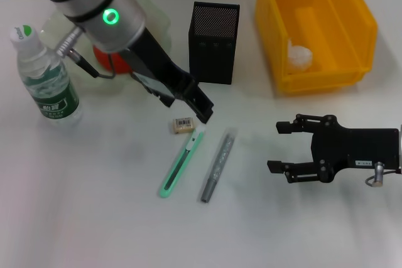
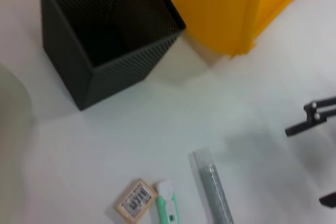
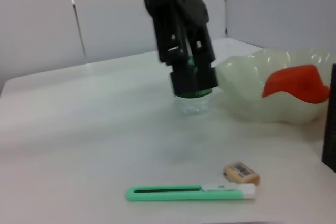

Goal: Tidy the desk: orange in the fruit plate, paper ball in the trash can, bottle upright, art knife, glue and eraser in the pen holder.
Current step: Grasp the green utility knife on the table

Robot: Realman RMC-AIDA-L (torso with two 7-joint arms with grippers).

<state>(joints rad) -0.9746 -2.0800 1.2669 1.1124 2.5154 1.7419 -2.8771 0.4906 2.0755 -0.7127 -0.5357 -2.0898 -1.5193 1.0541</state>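
Green knife (image 1: 181, 162) lies flat on desk (image 1: 94, 218), long axis diagonal, white tip toward eraser (image 1: 183, 125) and black pen holder (image 1: 214, 42). Grey glue stick (image 1: 217, 165) roughly parallel beside it. Left gripper (image 1: 202, 108) above eraser, open. Right gripper (image 1: 281, 147) spread wide, holding nothing.

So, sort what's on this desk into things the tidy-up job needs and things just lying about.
Belongs to the job:
- bottle, already upright
- orange, in the fruit plate
- paper ball, in the yellow bin
- art knife
- eraser
- grey glue stick
- black pen holder

Just lying about:
- nothing visible
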